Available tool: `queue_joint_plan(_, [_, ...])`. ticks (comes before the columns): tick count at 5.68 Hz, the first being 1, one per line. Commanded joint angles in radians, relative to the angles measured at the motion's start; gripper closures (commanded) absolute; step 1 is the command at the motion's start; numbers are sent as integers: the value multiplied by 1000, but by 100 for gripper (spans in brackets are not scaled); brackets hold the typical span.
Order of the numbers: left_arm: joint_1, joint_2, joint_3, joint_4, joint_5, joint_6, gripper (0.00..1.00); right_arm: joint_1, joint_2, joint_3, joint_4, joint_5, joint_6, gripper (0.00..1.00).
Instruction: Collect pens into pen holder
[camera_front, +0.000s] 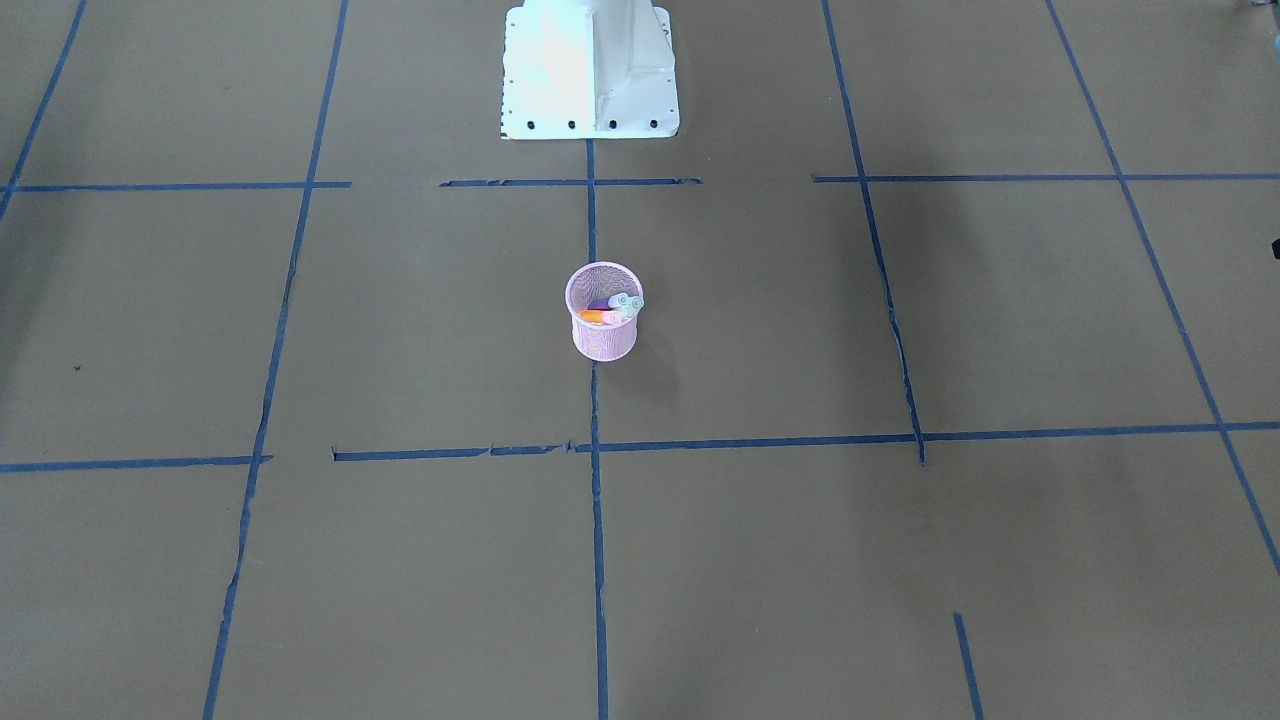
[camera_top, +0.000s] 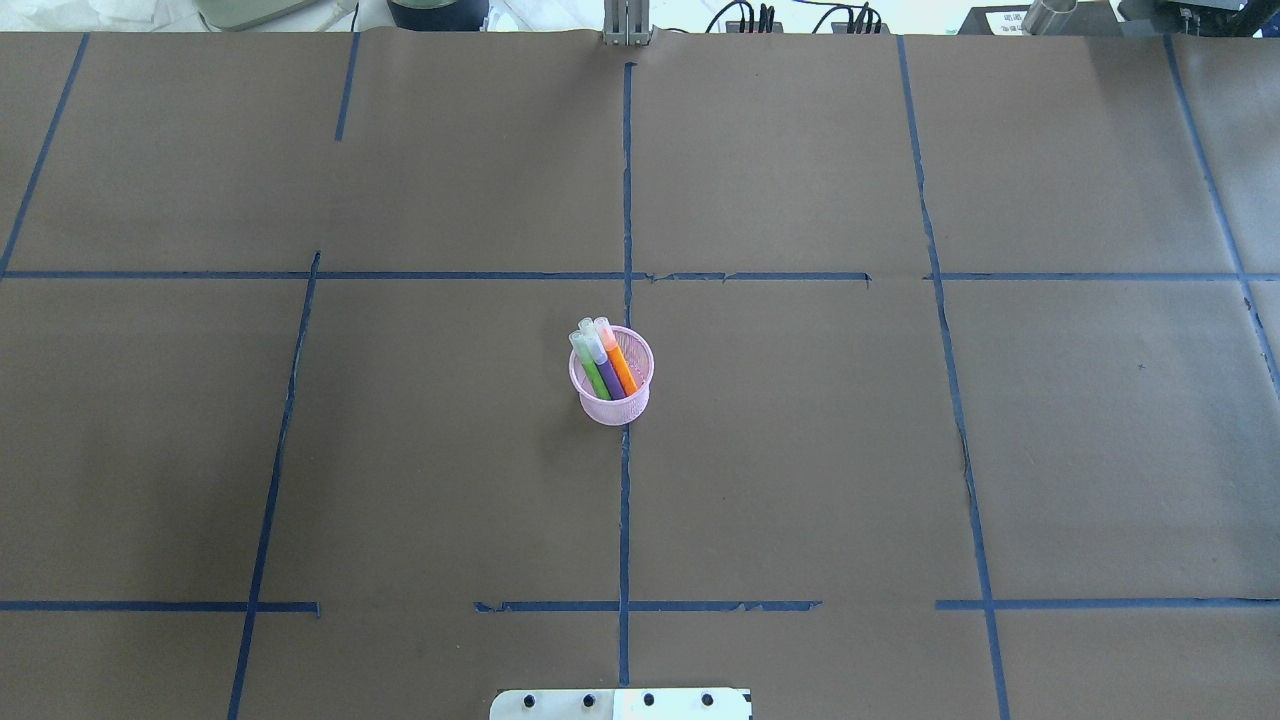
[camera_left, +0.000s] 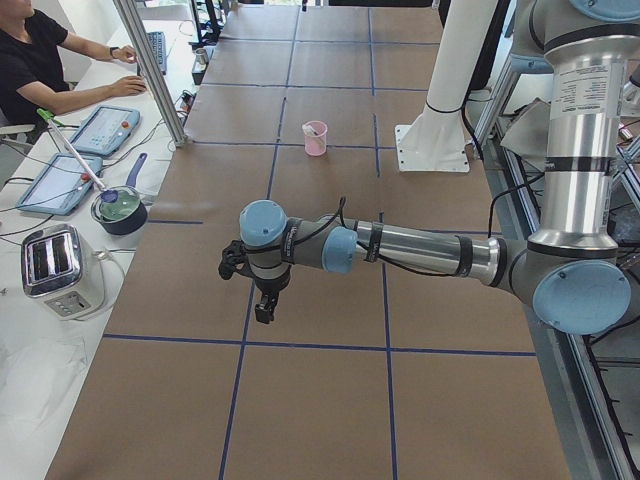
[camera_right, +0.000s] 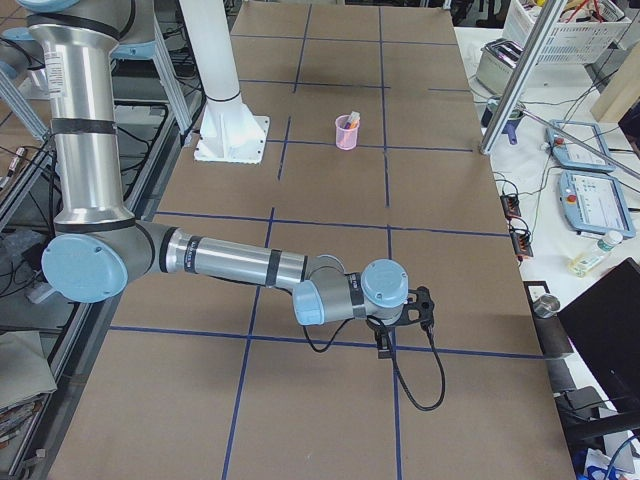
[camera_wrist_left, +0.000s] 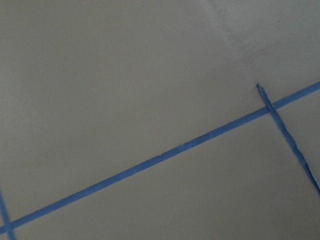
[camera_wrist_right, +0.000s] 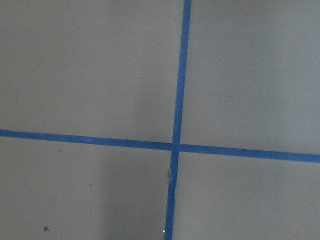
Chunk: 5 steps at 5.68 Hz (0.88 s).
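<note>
The pink wire-mesh pen holder (camera_top: 612, 407) stands upright near the middle of the table, also seen in the front-facing view (camera_front: 604, 341). Inside it lean three pens: a green one (camera_top: 592, 368), a purple one (camera_top: 608, 376) and an orange one (camera_top: 622, 368), pale cap ends up. My left gripper (camera_left: 262, 306) hangs over bare table far from the holder, seen only in the exterior left view; it is open. My right gripper (camera_right: 385, 341) hovers likewise at the other end, also open. Both wrist views show only brown paper and blue tape.
The white robot base (camera_front: 590, 70) sits at the table's robot-side edge. Blue tape lines grid the brown paper. A person (camera_left: 40, 60) sits at a side bench with a toaster (camera_left: 60, 270) and a saucepan (camera_left: 120, 208). Control tablets (camera_right: 590, 200) lie on the side bench.
</note>
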Motion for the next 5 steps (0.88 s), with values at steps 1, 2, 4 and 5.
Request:
queue_joint_plan(1, [-6, -9, -2, 121, -4, 4, 0, -11, -2, 54, -146, -4, -32, 1])
queue_joint_plan(2, [-14, 3, -11, 131, -4, 9, 0, -8, 0, 59, -183, -17, -89, 1])
queue_joint_plan(4, [-14, 3, 7, 120, -5, 3, 0, 5, 4, 233, -454, -86, -200, 0])
queue_joint_plan(5, [-12, 3, 13, 118, -2, 1, 0, 24, -32, 333, -590, -91, -223, 0])
